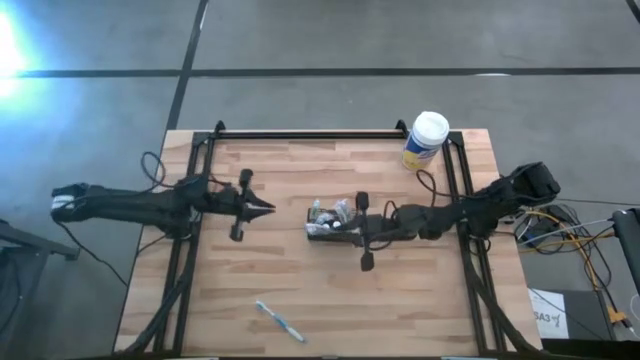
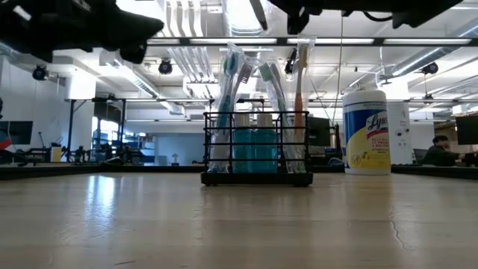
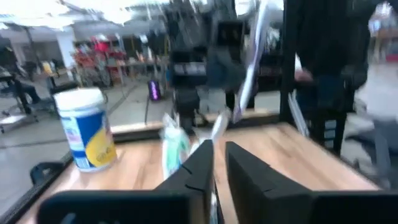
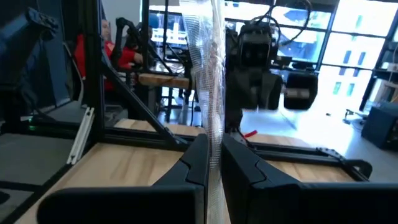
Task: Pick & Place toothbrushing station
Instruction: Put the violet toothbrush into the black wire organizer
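Note:
The toothbrushing station (image 2: 258, 153), a small black wire holder, stands at the table's middle (image 1: 328, 226) with several toothbrushes and blue bottles upright in it. My right gripper (image 1: 352, 227) reaches level from the table's right to the station's right end. It is shut (image 4: 214, 146) on a clear-wrapped toothbrush (image 4: 210, 74). My left gripper (image 1: 268, 208) hangs above the table, left of the station and pointing at it. A narrow gap shows between its fingers (image 3: 217, 158), with nothing in it. My right gripper pinches the clear-wrapped toothbrush's shaft (image 4: 213, 127) between its two fingers. The fingers come level from the table's right side and lie across the toothbrush. It stands upright, reaching well above the fingers. My fingers hide its lower end, and I cannot tell whether it stands in the station.
A yellow canister with a white cap (image 1: 425, 140) stands at the far right corner (image 2: 366, 133). One loose toothbrush (image 1: 279, 322) lies near the table's front edge. Black frame rails (image 1: 310, 133) run along the far edge and both sides.

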Motion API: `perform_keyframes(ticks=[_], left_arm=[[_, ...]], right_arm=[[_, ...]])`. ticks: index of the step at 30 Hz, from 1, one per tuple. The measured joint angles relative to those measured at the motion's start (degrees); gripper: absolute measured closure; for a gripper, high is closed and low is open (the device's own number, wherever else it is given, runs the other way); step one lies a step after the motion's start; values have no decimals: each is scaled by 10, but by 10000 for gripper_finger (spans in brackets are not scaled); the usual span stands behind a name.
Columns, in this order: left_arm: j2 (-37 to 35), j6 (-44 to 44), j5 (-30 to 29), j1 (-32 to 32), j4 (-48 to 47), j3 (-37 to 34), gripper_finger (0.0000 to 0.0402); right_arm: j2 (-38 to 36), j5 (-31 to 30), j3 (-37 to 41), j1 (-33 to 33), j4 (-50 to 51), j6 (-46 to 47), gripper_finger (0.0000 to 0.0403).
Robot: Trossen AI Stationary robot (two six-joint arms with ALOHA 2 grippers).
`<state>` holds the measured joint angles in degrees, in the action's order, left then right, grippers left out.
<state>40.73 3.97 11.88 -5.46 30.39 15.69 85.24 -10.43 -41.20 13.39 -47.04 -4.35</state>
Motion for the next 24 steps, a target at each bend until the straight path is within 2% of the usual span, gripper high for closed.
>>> perform_keyframes(ticks=[4,9,13,19,24], left_arm=[[49,9,-1,20,18,41,308],[77,13,80,36,19,95,233],[93,-9,84,44,32,141,192],[144,-7,37,47,27,193,177],[187,1,37,49,24,223,177]], right_arm=[[19,0,-29,-6,-2,-4,385],[25,10,-44,-13,0,-18,385],[21,15,-58,-21,1,-19,385],[27,15,-79,-27,16,-36,385],[30,14,-91,-32,23,-45,385]])
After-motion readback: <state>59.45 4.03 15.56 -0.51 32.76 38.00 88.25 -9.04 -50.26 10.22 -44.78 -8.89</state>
